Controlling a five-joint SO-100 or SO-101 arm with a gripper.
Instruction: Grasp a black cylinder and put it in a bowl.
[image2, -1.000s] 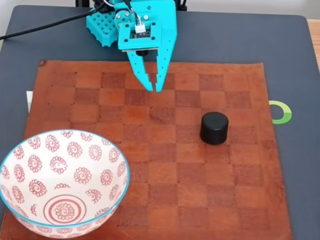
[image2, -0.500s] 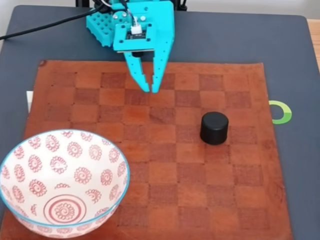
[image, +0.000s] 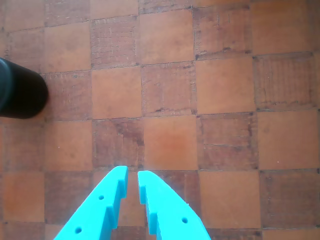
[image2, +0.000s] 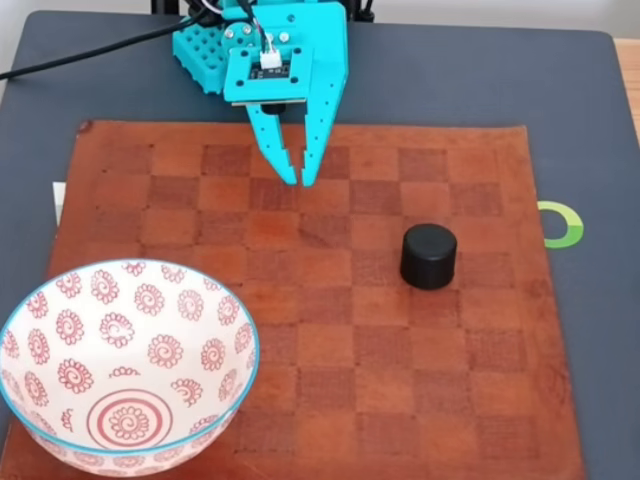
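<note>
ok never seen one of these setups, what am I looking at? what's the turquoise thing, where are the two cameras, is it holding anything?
The turquoise thing is a small robot arm's two-finger gripper. The fixed view looks down at the table from the front; the wrist view rides on the arm, so the gripper pokes in from the bottom edge. A brown leather checkerboard mat lies on a dark table. On it stand a black cylinder and a patterned bowl, apart. The fingers are nearly together with nothing between them.
</note>
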